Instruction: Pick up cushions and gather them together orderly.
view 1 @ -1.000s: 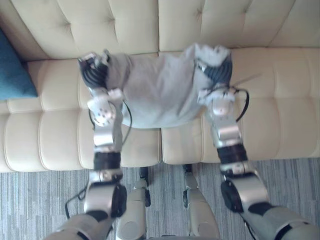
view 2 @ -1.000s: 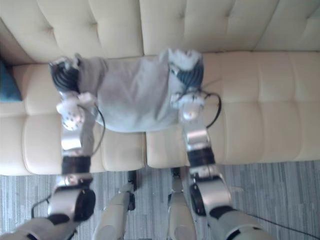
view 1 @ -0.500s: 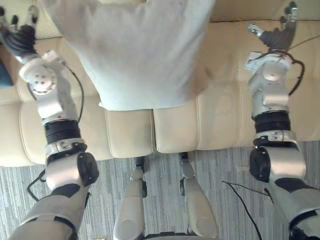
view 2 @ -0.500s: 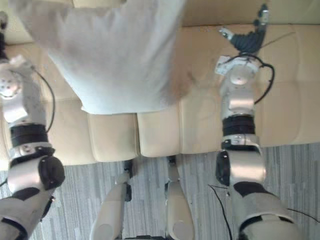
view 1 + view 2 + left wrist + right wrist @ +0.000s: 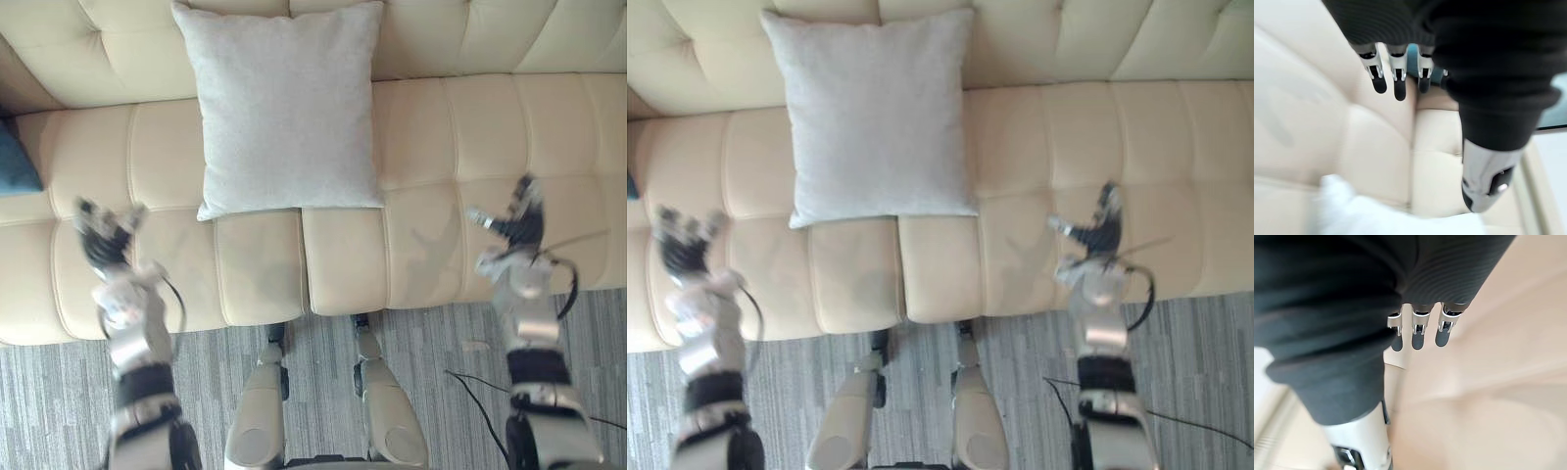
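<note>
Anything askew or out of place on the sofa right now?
The grey cushion leans nearly square against the sofa back. The teal cushion lies apart at the far left end, not gathered with it.

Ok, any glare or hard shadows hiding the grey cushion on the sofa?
Left eye view: the grey cushion is evenly lit, with no glare and only a thin soft shadow along its lower edge on the sofa. Right eye view: the same, with nothing covering it.

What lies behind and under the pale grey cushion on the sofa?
Behind the grey cushion is the sofa's tufted backrest; under it, the cream seat. The parts it covers, and anything there, are hidden.
</note>
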Robot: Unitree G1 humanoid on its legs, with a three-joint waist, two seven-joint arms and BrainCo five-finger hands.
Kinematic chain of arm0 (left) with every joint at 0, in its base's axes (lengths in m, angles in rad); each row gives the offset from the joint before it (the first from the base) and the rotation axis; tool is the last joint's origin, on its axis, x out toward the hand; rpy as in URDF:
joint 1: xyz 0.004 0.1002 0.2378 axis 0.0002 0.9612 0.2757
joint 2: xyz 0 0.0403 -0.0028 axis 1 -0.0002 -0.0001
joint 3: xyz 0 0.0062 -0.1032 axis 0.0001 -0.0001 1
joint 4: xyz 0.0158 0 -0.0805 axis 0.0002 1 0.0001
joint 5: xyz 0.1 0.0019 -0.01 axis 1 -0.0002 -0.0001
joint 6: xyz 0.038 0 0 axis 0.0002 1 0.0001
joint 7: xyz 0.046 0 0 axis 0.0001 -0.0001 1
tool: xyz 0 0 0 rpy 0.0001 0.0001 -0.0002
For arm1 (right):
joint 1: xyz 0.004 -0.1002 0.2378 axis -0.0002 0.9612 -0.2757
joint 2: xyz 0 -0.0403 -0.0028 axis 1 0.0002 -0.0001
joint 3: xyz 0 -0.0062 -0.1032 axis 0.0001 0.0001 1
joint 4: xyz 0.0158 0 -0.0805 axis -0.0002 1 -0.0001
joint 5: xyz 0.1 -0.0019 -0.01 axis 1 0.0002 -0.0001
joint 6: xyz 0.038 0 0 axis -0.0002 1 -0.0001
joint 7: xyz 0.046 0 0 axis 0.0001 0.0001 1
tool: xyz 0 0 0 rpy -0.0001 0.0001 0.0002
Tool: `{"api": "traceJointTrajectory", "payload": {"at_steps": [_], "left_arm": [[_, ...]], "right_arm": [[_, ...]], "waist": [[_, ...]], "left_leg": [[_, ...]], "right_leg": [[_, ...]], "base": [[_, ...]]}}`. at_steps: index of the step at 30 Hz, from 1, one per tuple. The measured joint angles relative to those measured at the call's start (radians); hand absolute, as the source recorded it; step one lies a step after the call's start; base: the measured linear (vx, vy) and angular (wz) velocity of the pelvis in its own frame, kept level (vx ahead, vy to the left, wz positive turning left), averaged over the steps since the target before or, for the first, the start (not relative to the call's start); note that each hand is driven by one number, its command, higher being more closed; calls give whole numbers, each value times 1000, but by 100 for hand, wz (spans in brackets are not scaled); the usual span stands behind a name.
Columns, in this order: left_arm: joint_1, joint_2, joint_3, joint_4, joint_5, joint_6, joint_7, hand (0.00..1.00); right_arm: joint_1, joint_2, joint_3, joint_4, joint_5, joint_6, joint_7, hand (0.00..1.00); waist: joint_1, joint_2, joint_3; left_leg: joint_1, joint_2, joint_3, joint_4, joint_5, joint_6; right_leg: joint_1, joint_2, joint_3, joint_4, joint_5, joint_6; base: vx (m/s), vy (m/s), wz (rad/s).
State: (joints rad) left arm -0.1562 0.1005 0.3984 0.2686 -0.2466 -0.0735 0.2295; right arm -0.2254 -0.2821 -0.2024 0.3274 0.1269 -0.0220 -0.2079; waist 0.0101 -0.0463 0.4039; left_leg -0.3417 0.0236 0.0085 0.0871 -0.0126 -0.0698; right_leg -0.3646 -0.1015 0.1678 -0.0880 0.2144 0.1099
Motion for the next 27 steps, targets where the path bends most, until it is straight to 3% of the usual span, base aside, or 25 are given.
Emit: {"api": "traceJointTrajectory", "payload": {"at_steps": [3, 6, 7, 8, 13, 19, 27], "left_arm": [[151, -92, -81, 24, 10, 15, -47, 0], [226, -130, -141, 169, 55, 23, -103, 0], [231, -133, -147, 189, 63, 24, -108, 0], [241, -139, -156, 284, 98, 24, -132, 0], [236, -154, -149, 495, 160, 22, -144, 0], [221, -156, -139, 627, 236, 23, -140, 0], [189, -155, -127, 692, 299, 26, -134, 0]], "right_arm": [[142, 92, 6, 18, -12, 4, 51, 0], [273, 161, 31, 117, -48, 7, 94, 0], [285, 169, 35, 130, -50, 8, 100, 0], [337, 198, 60, 195, -64, 10, 124, 0], [341, 246, 90, 385, -88, 14, 149, 0], [331, 282, 85, 532, -87, 21, 149, 0], [310, 284, 13, 626, -86, 28, 148, 0]], "waist": [[3, 28, -29], [8, 47, -131], [10, 48, -147], [22, 44, -201], [41, 43, -291], [48, 39, -351], [48, 30, -385]], "left_leg": [[17, 13, -7, 3, -3, -14], [52, 33, -16, -7, -10, -29], [57, 36, -17, -10, -11, -31], [92, 49, -16, -24, -15, -37], [150, 61, -15, -70, -9, -41], [232, 67, -14, -108, -8, -41], [292, 66, -15, -126, -8, -41]], "right_leg": [[22, 10, -13, 0, -32, 2], [61, 26, -45, 0, -58, -7], [66, 28, -48, 0, -61, -9], [96, 38, -58, 3, -76, -21], [130, 47, -73, 14, -99, -31], [200, 46, -92, 12, -113, -41], [257, 41, -104, 8, -127, -39]], "base": [[3, -73, 6], [40, -56, 10], [114, -81, 15], [82, -53, 4], [69, -37, 3], [60, -7, 5], [22, 1, 2]]}}
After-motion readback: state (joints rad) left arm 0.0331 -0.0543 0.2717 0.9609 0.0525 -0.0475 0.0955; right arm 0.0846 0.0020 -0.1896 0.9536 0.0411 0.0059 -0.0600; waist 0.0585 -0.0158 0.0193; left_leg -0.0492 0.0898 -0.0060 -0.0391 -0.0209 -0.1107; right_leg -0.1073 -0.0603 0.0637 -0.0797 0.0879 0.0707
